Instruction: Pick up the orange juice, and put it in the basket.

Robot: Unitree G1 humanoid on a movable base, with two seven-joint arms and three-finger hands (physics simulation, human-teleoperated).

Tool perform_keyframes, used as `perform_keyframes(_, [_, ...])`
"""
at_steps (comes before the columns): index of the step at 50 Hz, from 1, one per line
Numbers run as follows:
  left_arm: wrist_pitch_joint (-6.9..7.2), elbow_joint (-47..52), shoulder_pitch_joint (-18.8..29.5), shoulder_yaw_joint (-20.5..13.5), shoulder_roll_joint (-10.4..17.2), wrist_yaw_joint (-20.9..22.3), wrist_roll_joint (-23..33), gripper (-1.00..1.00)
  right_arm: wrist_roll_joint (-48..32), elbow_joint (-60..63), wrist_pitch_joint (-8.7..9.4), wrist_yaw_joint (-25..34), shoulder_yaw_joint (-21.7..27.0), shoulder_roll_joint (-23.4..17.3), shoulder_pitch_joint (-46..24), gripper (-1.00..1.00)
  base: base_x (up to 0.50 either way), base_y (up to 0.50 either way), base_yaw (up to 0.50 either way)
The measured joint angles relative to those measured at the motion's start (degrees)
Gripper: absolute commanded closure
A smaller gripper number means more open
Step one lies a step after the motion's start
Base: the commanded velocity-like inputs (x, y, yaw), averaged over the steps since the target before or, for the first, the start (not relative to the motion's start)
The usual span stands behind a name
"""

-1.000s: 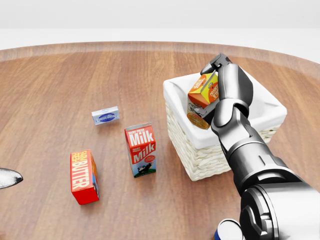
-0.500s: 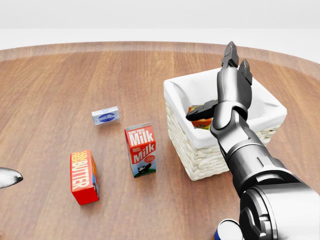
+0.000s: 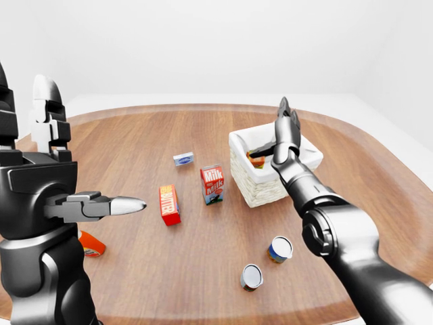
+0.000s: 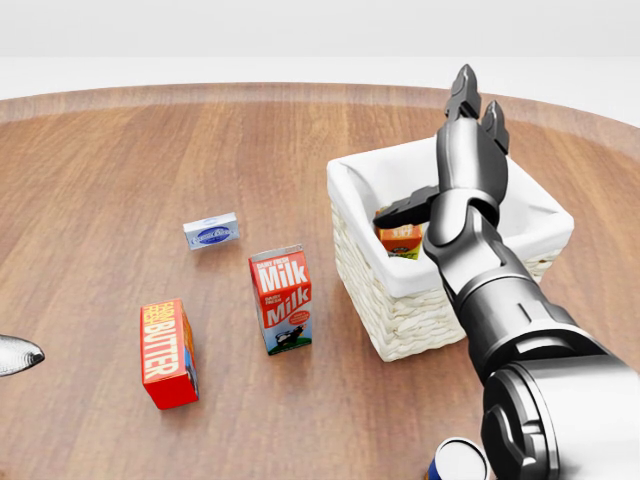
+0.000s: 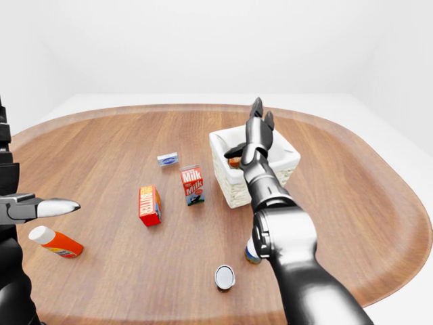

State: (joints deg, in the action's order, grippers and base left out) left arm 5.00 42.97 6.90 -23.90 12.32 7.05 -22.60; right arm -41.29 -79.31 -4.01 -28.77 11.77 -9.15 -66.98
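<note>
- Orange juice (image 4: pixel 401 240) lying inside basket (image 4: pixel 395 300), right of centre in head view, against near-left wall; task judged essentially complete.
- Right hand (image 4: pixel 455 165) directly above carton, fingers spread, holding nothing; thumb reaching left over carton.
- Carton below and slightly left of palm; far nearer right hand than left.
- Long axis and facing: cannot tell, mostly hidden by rim and hand.
- Left hand (image 3: pixel 81 203) at far left of left-eye view, open, empty.
- Clear upward withdrawal judged sufficient.
</note>
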Motion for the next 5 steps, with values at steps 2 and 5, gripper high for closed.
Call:
perform_keyframes(2, [0.00, 0.0, 0.0, 0.0, 0.0, 0.0, 0.0, -1.00, 0.0, 0.0, 0.06, 0.0, -0.1, -0.2, -0.3, -1.00, 0.00, 0.00, 0.00])
perform_keyframes(5, [0.00, 0.0, 0.0, 0.0, 0.0, 0.0, 0.0, -1.00, 0.0, 0.0, 0.15, 0.1, -0.2, -0.4, -0.8, -1.00, 0.00, 0.00, 0.00])
